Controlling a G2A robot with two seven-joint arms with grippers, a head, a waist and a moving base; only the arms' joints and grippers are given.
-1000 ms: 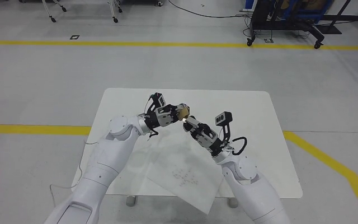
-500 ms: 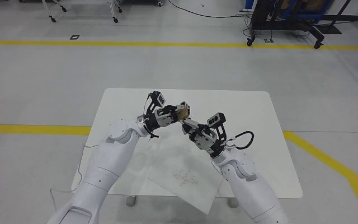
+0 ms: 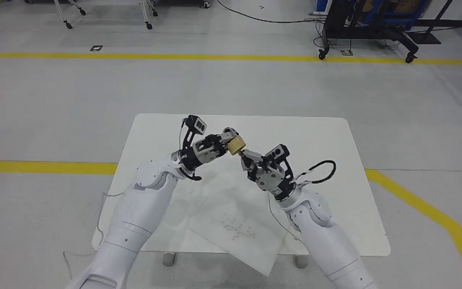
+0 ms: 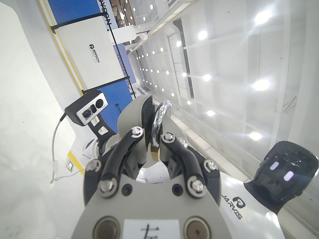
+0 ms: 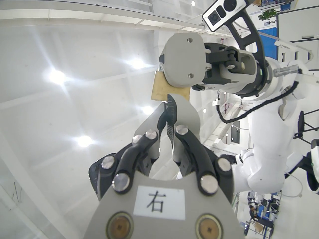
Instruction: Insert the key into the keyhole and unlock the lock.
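From above, the right hand (image 3: 247, 155) has rolled at the wrist against the padlock (image 3: 236, 145), which the left hand (image 3: 222, 141) holds above the surface (image 3: 325, 144); we judge the key is being turned. The left wrist view shows that hand clamped on the padlock. At the right wrist, the right hand's fingers (image 5: 183, 110) are pressed together under the brass body, presumably on the hidden key.

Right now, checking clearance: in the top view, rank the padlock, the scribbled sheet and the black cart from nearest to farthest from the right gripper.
1. The padlock: at the tips of the right gripper, held by the left gripper.
2. The scribbled sheet: on the table, nearer the robot.
3. The black cart: on the floor, far beyond the table.
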